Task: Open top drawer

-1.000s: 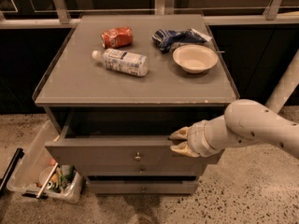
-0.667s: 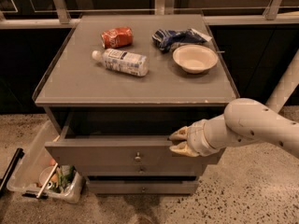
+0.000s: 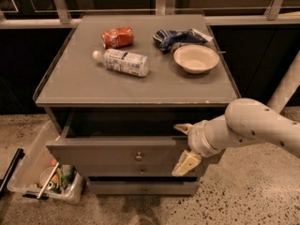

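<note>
Top drawer (image 3: 103, 151) stands pulled out, gripper (image 3: 185, 145) spread at its right front.

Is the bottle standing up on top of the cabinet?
No, the bottle lies on its side on the cabinet top, while the gripper is down at the top drawer's right end.

Matt grey top drawer (image 3: 101, 157), metal knob (image 3: 138, 156); gripper (image 3: 184, 146) at its right front, smooth cream plastic-looking jaws spread.
</note>
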Controlling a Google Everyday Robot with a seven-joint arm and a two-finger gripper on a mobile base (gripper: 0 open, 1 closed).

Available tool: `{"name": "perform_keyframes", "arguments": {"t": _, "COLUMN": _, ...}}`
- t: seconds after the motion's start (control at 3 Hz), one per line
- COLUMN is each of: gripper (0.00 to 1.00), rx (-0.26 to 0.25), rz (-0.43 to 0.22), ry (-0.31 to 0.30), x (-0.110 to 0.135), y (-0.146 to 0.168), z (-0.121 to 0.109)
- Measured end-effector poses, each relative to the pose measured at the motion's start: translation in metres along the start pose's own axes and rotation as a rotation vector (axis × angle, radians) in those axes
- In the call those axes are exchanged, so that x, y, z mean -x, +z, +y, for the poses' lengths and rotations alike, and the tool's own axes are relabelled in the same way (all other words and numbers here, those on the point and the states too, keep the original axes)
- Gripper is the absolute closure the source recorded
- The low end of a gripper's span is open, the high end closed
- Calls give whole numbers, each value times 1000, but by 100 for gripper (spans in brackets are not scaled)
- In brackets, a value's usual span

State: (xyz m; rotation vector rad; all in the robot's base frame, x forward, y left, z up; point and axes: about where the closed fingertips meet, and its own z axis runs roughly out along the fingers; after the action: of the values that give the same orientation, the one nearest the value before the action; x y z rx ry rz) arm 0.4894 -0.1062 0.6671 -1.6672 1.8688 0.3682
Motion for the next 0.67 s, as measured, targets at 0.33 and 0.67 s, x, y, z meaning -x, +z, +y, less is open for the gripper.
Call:
{"name": "perform_keyframes", "arguments": {"t": 0.33, "gripper": 37, "rx": 37, "rz": -12, "ry": 86, "x": -35, "y": 15, "z": 20}}
{"name": "perform_keyframes", "arguments": {"t": 0.67, "gripper": 61, "rx": 37, "rz": -13, "ry": 86, "x": -27, "y": 12, "z": 19}}
